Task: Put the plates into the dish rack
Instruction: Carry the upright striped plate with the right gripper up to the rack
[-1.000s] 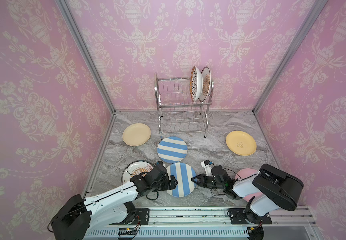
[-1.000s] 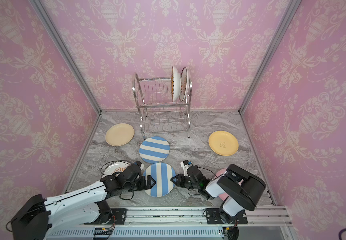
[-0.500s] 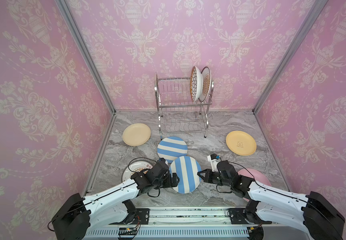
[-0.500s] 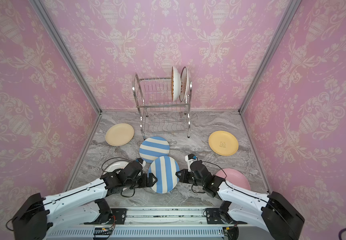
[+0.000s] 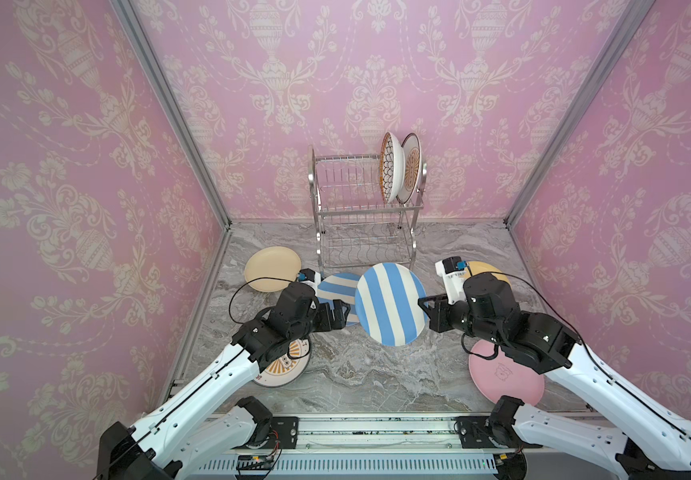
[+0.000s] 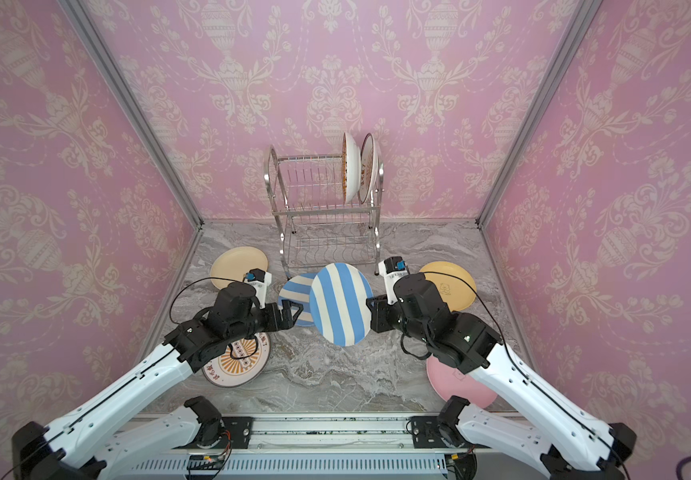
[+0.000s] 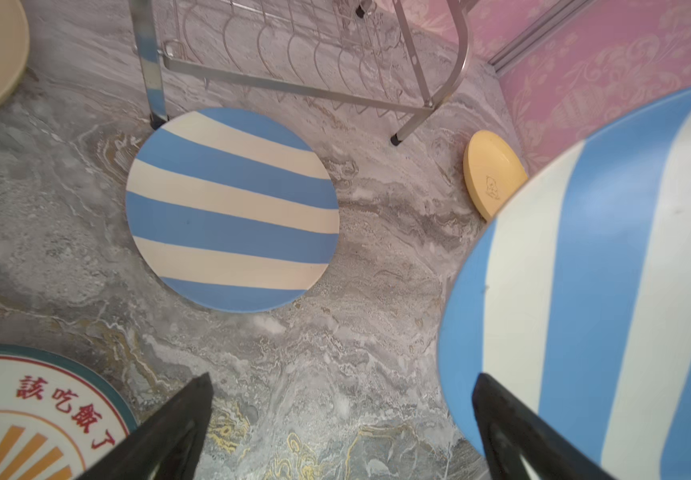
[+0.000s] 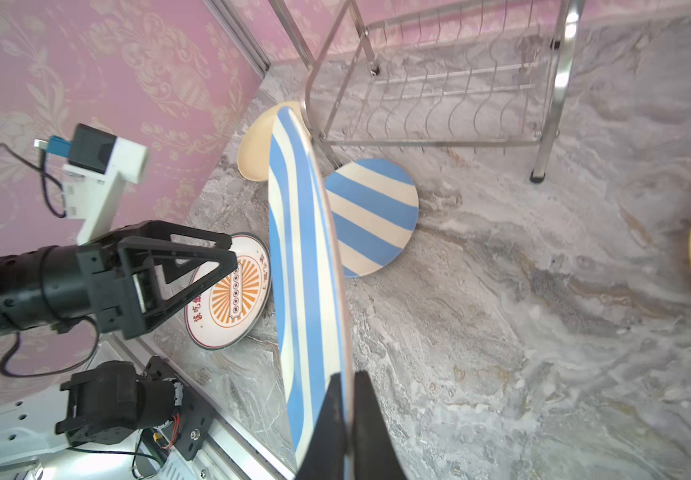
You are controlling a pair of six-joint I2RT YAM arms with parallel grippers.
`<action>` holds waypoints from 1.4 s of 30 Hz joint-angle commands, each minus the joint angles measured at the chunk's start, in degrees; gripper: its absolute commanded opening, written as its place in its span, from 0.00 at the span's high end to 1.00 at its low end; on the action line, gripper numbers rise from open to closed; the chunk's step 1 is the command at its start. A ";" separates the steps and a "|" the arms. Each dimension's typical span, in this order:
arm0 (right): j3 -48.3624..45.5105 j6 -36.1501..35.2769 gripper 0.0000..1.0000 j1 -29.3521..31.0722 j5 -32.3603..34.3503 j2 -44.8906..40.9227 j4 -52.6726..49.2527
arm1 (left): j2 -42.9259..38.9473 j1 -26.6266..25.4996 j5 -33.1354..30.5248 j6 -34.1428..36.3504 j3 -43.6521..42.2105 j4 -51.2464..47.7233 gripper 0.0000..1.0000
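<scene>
My right gripper [image 8: 347, 376] is shut on the rim of a blue-white striped plate [image 5: 391, 303], holding it tilted up off the marble, in front of the dish rack [image 5: 360, 216]. My left gripper [image 7: 344, 378] is open and empty just left of that plate [image 7: 605, 270]. A second striped plate [image 5: 337, 291] lies flat below, at the rack's foot. A petal-patterned plate [image 5: 389, 172] and a sunburst plate [image 5: 412, 166] stand in the rack's upper tier at its right end.
A cream plate [image 5: 271, 268] lies left of the rack and a yellow plate [image 6: 449, 284] right of it, behind my right arm. A sunburst plate [image 5: 283, 365] sits under my left arm, a pink plate [image 5: 506, 378] under my right. Pink walls close three sides.
The striped plate has risen off the table, tipped more upright and moved toward the rack in my right gripper. My left gripper rose with it and now stands beside its left edge.
</scene>
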 commanded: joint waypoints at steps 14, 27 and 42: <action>34.18 -25.35 1.00 -0.14 26.60 23.53 12.74 | 6.58 11.49 5.61 14.23 8.15 10.92 0.01; 56.23 -49.92 1.00 1.50 41.17 46.81 36.27 | 3.68 20.34 8.16 14.59 3.78 17.52 0.01; 80.64 -60.46 1.00 1.72 51.43 68.98 36.56 | 6.46 29.96 18.60 7.26 -0.63 30.79 0.01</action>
